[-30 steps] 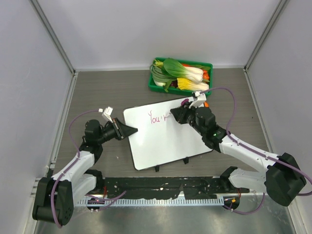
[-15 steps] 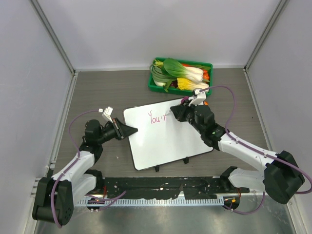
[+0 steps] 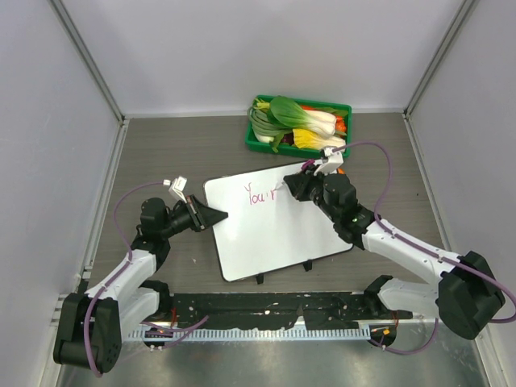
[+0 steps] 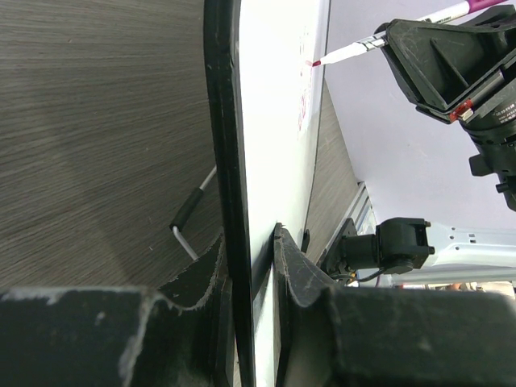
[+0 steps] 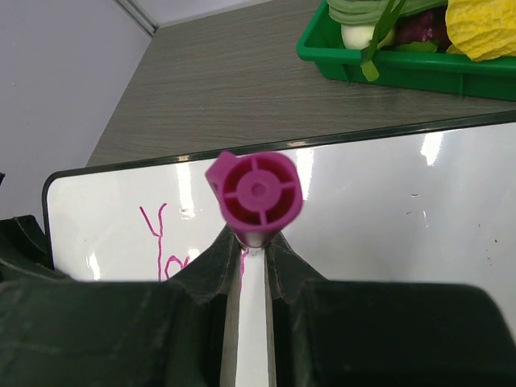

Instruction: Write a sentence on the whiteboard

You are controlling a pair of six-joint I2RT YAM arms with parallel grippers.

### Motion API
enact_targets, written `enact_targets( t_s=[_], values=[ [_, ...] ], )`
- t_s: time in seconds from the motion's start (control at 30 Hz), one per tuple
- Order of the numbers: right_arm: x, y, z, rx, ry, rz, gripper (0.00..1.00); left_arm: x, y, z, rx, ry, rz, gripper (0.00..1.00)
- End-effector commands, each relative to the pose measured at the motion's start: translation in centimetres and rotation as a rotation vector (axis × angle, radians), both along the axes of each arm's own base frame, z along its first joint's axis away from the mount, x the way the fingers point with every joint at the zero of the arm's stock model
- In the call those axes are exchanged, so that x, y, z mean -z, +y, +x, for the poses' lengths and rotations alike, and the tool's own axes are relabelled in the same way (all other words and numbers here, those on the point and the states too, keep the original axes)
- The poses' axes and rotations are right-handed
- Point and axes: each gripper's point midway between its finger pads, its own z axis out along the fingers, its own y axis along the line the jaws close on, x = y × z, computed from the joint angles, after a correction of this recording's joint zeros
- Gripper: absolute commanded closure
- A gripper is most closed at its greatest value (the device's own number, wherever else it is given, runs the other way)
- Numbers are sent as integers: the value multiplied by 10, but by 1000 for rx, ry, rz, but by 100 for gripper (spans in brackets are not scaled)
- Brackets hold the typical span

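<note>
Clamped the left gripper [image 3: 216, 214] on the left rim of the whiteboard [image 3: 274, 230], pinched the right gripper [image 3: 289, 190] shut around a pink marker [image 5: 255, 189], just right of the sentence [image 3: 258, 193], apparently touched the board

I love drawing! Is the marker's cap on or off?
Off. The marker shows a bare pink tip, right against the whiteboard beside the pink writing.

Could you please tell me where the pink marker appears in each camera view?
Top external: marker just right of centre, in the right gripper.
Left wrist: marker top right, tip at the whiteboard.
Right wrist: marker dead centre, pink end toward camera.
Shared landmark: the sentence, beside the tip.
</note>
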Motion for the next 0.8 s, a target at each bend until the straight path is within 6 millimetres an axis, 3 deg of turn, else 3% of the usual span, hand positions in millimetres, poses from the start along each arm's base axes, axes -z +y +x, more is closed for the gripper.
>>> enact_targets(
  t_s=[0.0,0.37,0.77],
  values=[
    [-8,-9,1,31,-20,9,99,36,21,13,-92,-36,191,100],
    [-49,-8,-7,9,-92,101,99,36,21,14,-94,-37,192,100],
    [-21,-2,-8,-24,-38,59,99,36,21,13,-94,-35,193,100]
  ],
)
